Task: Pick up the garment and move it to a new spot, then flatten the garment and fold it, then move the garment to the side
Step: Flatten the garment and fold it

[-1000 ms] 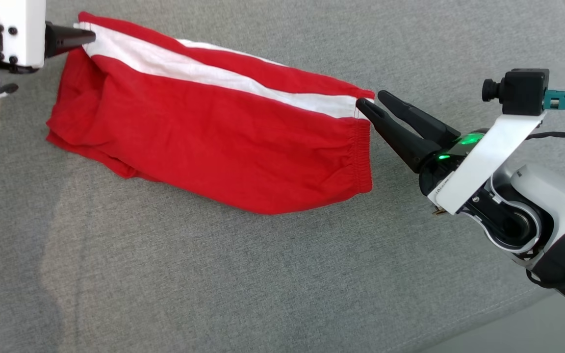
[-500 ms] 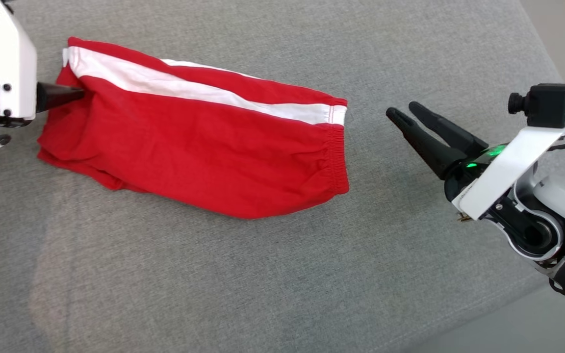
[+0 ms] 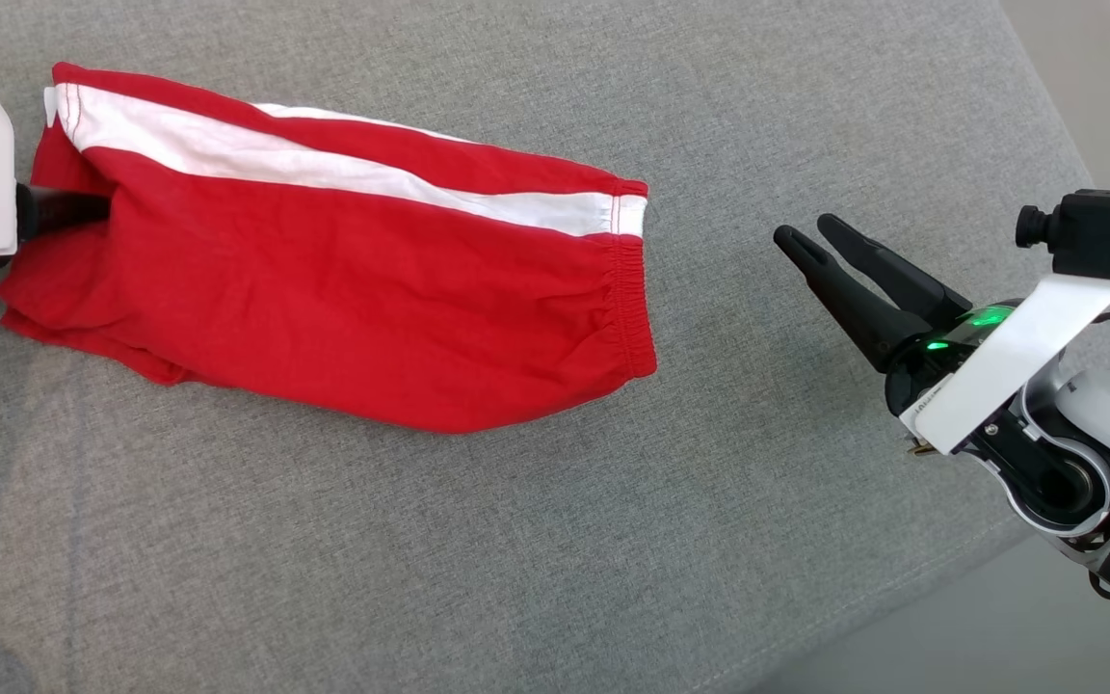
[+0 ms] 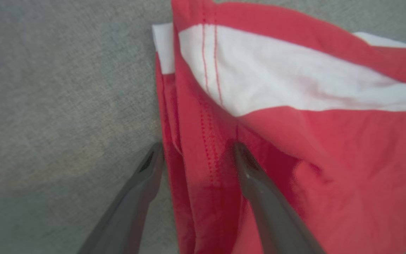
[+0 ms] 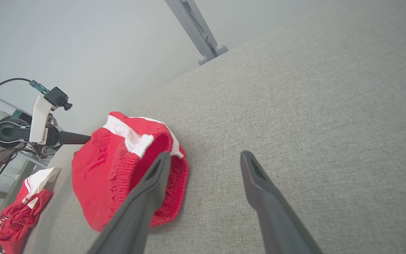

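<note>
Head view: the garment (image 3: 353,289), red with a white stripe, lies on the grey cushion (image 3: 516,540). The left pincer (image 4: 196,151) is released, its fingers (image 4: 259,183) straddling the hem (image 4: 208,70). The right pincer (image 3: 804,229) is released too, hovering clear of the elastic waistband (image 3: 634,289).

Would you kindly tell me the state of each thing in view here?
red shorts, lying folded on the grey cushion.
left tool, open, straddling the shorts' hem.
right tool, open, empty, clear of the shorts.
red-and-white garment, crumpled in a heap on the cushion.
</note>
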{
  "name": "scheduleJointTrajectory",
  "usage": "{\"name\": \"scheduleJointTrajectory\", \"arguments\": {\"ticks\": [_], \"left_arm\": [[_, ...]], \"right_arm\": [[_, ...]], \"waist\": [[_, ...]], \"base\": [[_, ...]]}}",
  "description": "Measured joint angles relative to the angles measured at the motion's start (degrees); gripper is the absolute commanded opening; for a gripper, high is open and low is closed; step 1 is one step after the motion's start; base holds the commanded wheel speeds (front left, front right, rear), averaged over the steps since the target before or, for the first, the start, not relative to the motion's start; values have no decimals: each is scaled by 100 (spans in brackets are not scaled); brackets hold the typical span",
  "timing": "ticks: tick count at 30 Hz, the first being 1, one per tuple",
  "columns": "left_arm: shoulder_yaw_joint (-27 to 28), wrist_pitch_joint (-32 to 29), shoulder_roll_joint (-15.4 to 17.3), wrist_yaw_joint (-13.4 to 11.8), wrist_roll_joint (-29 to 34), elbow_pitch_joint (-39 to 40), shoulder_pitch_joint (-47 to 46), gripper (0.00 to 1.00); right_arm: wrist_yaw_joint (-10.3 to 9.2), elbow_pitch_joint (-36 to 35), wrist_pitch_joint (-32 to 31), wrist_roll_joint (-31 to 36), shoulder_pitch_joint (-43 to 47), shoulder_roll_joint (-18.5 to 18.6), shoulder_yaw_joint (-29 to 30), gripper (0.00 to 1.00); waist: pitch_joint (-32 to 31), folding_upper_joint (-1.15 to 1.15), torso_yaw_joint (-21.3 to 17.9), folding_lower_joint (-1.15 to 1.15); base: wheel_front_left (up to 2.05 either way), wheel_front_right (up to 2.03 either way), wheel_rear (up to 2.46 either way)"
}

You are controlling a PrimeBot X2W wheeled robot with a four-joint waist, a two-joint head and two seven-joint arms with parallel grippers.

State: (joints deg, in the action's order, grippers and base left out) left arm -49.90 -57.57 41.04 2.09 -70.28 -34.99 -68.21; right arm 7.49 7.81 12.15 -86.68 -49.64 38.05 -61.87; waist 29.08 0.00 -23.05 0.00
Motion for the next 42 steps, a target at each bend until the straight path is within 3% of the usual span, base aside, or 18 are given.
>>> {"name": "scheduleJointTrajectory", "arguments": {"ticks": [2,3,4,5,6,20,42], "left_arm": [[42,-41,-14,0,-77,27,0,100],[74,-56,-26,0,-136,43,0,86],[100,-74,-47,1,-191,67,0,49],[113,-90,-69,8,-218,93,0,31],[120,-91,-93,22,-240,116,0,0],[192,199,-269,105,-358,37,200,0],[427,631,-360,35,-1106,500,1673,0]], "right_arm": [[0,-3,7,0,5,4,8,100],[0,-3,8,1,6,5,9,100],[0,-3,18,2,6,2,9,100],[0,0,18,3,6,2,9,100],[0,5,20,7,6,2,9,100],[0,180,-30,43,64,22,-68,100],[0,415,-218,-98,421,320,-180,100]], "waist": [[28,0,-8,0],[42,0,-8,0],[53,0,-5,0],[58,0,1,0],[60,0,9,0],[-314,0,274,0],[-1324,0,1350,0]], "base": [[0,0,0],[0,0,0],[0,0,0],[0,0,0],[0,0,0],[0,0,0],[0,0,0]]}}
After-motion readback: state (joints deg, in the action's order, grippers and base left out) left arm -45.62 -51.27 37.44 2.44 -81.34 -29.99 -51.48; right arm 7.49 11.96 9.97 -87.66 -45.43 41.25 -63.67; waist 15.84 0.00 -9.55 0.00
